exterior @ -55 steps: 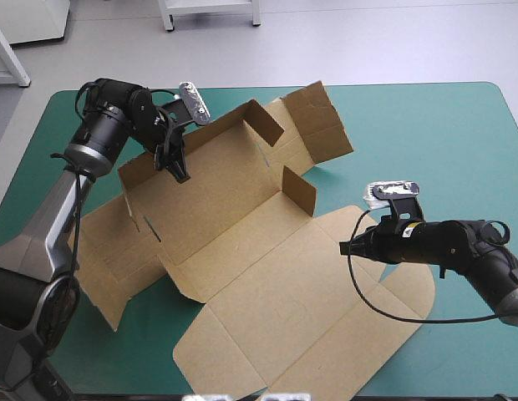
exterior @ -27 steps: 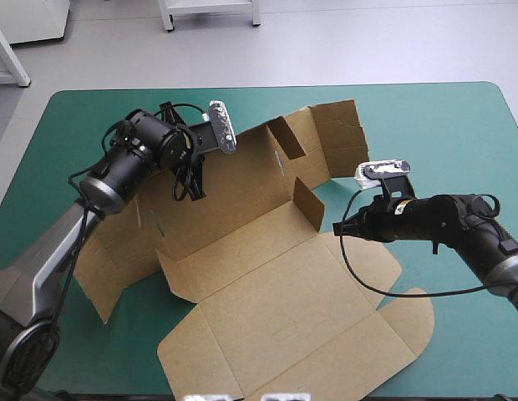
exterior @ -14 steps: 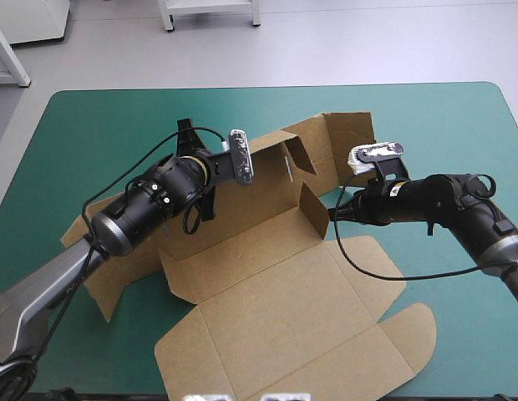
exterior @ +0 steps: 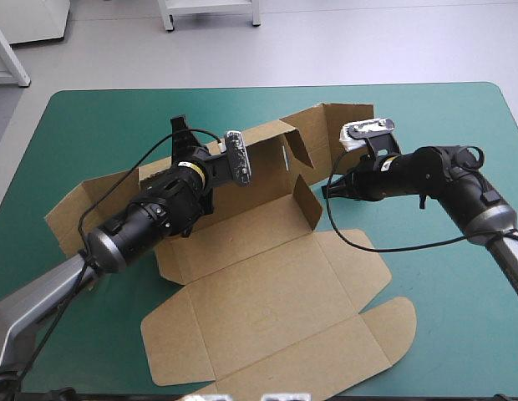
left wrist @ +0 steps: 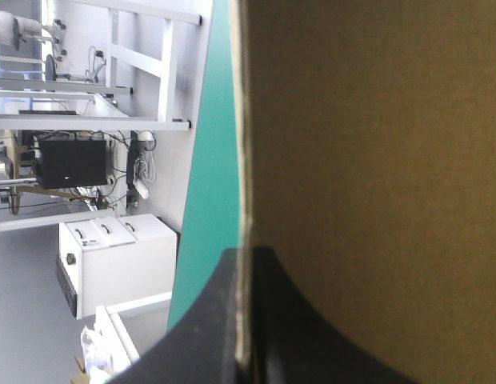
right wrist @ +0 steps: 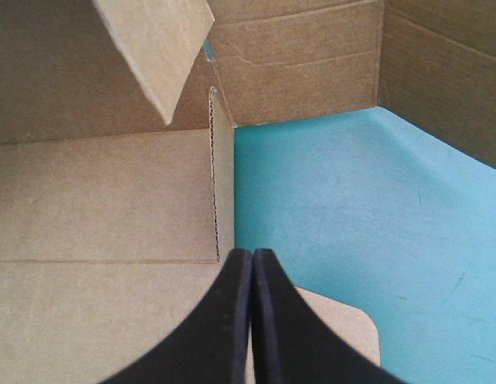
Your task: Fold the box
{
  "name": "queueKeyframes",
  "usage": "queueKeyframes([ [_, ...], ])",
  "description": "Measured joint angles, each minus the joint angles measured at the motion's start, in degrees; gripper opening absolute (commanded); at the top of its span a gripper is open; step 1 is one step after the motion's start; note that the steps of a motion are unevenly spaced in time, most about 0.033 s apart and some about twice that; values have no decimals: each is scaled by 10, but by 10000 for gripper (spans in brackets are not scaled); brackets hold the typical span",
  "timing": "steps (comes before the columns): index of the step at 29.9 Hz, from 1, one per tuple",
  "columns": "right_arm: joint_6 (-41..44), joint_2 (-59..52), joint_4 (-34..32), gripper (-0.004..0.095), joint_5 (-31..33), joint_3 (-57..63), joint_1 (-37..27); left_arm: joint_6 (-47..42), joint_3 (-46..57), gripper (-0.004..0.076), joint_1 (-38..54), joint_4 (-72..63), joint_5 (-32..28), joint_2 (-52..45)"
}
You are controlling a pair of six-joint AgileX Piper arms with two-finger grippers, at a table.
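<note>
In the high view the brown box [exterior: 267,292] is lying near the middle of the teal-green table [exterior: 443,125], its long back wall standing and its rounded-cornered lid lying flat toward the near edge. The left gripper [exterior: 195,188] is pinching that wall's top edge, while the right gripper [exterior: 327,190] is pointing its tip at the short upright side flap [exterior: 305,200]. Nothing is weighing the sheet down, so a push from either side is likely to be sliding the whole box across the smooth cover rather than bending it at a score. In the left wrist view the black fingers are clamping the wall's thin pale edge [left wrist: 242,160], one on each face, with plain matte board filling the space beyond. The hold is taking in little more than the rim, so the board could be slipping free or creasing away from its score line if the arm twists. In the right wrist view the fingers are pressing together in a pointed arch with nothing between them, the tip sitting just beside the side flap's fluted cut edge. A narrow tip on thin board is risking a dent or a glancing slide past the flap, and the angled loose flap [right wrist: 156,48] ahead looks ready to be springing back.
</note>
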Motion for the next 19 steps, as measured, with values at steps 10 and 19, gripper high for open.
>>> queueKeyframes([
  [10, 0, 15, -4, -17, 21, -42, 0, -3, 45, -8, -21, 12, -24, -14],
  [19, 0, 21, -12, -17, 25, -54, 0, -112, 97, -8, -50, 126, -28, -22],
])
